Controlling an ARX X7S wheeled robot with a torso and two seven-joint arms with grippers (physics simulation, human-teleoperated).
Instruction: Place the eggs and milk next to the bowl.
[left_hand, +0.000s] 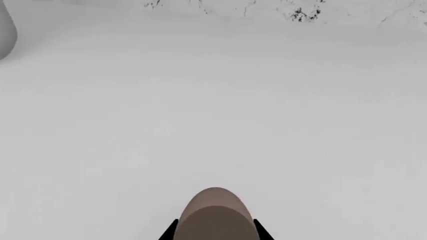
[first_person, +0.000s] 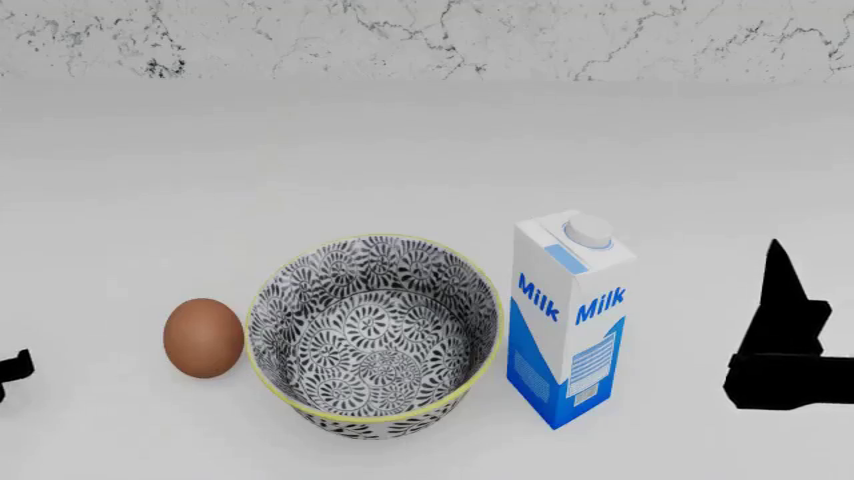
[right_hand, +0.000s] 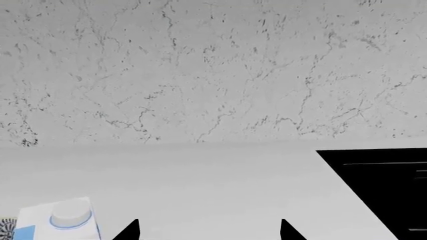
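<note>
A white counter (first_person: 400, 140) seen from the robot's head, with the task mostly done as far as can be judged. Nearest, the patterned bowl (first_person: 376, 335) sits at the front centre. Just beside it on the left lies the reddish-brown egg (first_person: 203, 337), close to the rim but seemingly not touching. Just beside it on the right stands the milk carton (first_person: 571, 318), upright, cap on top. The left gripper (first_person: 11, 372) barely shows at the head view's left edge; its wrist camera shows its jaws closed around the grey-brown egg (left_hand: 215, 215), held above bare counter. That egg appears to be the one item left to set by the bowl. The right gripper (right_hand: 209, 230) hangs well right of the carton, jaws spread and empty. Farthest back runs a marbled wall (first_person: 427, 35)
</note>
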